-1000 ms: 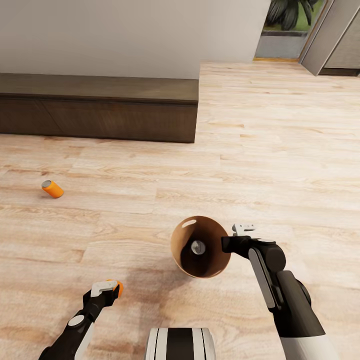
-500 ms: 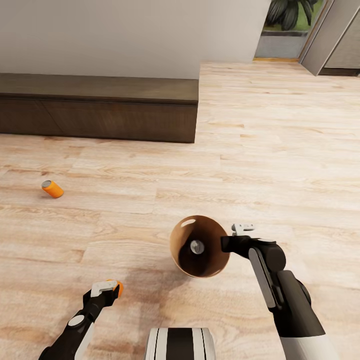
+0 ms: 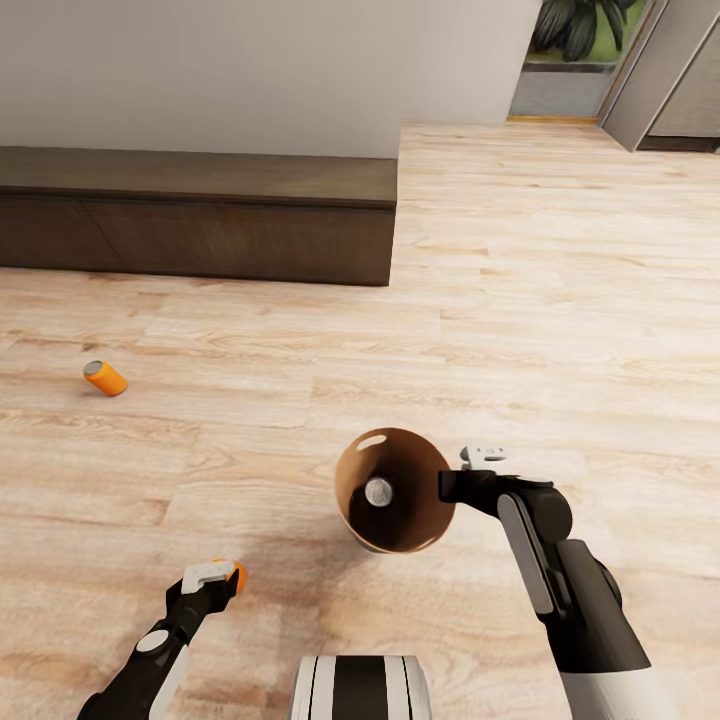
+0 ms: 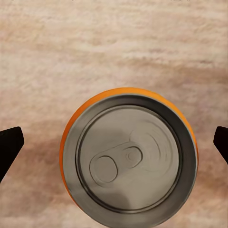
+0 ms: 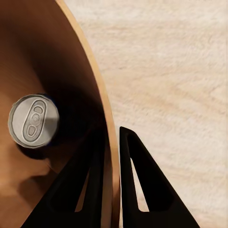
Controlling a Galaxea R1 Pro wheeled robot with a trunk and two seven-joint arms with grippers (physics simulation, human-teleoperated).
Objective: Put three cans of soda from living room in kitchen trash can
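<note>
- Nearest the robot, the left gripper [image 3: 222,577] hangs over a standing soda can [image 3: 238,576], nearer the robot than the trash bin [image 3: 352,505] and to its left. From the left wrist camera the can's [image 4: 129,161] grey top sits square between the two dark fingertips [image 4: 9,147], which stand wide apart and touch nothing: an unclenched gripper lined up, I'd say, for a straight drop onto the can.
- The right gripper [image 3: 462,478] is clamped on the bin's right-hand rim. The right wrist camera shows one finger [image 5: 137,183] outside the wall [image 5: 97,90] and one inside, pinching it. That grip reads as a way to carry the bin around to the cans.
- One can in the bin [image 3: 378,491] stands upright on the brown bottom, its grey top [image 5: 33,119] showing. One down, by my count.
- Versus a second ago, the bin has shifted a little left and away from the robot and tipped, its mouth now facing more to the right; the can inside slid with it. The left gripper hasn't budged.
- Far left of the bin, well apart, a third can [image 3: 104,378] stands upright on the wood floor [image 3: 560,300], untouched.
- Beyond the bin, the low dark cabinet [image 3: 200,215] runs along the wall [image 3: 270,70].
</note>
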